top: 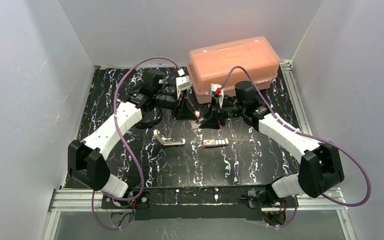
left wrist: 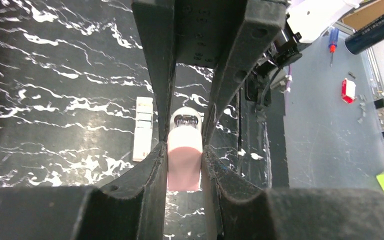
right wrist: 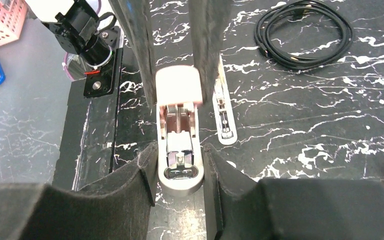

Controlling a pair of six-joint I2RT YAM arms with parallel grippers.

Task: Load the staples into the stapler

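A short pinkish-tan block (left wrist: 184, 167) hangs between both grippers well above the black marbled table. In the right wrist view it (right wrist: 178, 85) shows a pale rim and a metal insert at the near end. My left gripper (left wrist: 185, 150) is shut on one end of it and my right gripper (right wrist: 180, 152) is shut on the other; they meet at mid table (top: 199, 115). The white stapler (top: 171, 141) lies flat on the table, its metal channel showing (right wrist: 225, 117). A whitish staples packet (top: 215, 143) lies beside it, also in the left wrist view (left wrist: 142, 127).
A large orange plastic box (top: 235, 62) stands at the back right, close behind the grippers. A coiled black cable (right wrist: 302, 32) lies at the left (top: 149, 120). White walls enclose the table (top: 260, 165) on three sides.
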